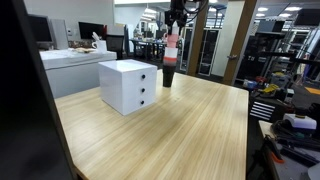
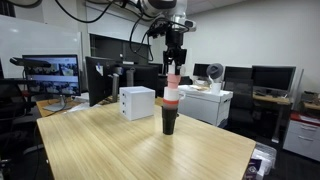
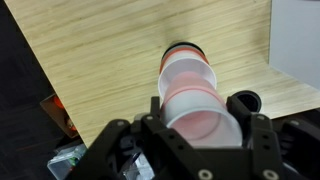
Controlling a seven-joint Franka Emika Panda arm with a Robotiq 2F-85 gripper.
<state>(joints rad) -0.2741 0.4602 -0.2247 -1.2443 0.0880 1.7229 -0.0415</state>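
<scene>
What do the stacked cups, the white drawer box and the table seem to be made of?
The stacked cups: probably thin plastic, smooth; light passes through the white and pink walls. The white drawer box: perhaps painted wood or laminate, matte, with dark knobs. The table: wood or wood-look laminate, pale grain, slight sheen.

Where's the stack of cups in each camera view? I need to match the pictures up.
Exterior view: the stack of cups stands at top centre, just right of the white drawer box.
Exterior view: the stack is at picture centre, right of the box.
Wrist view: it is at centre, seen from above along its length.
Shared landmark: the wooden table under the stack in all three.
</scene>
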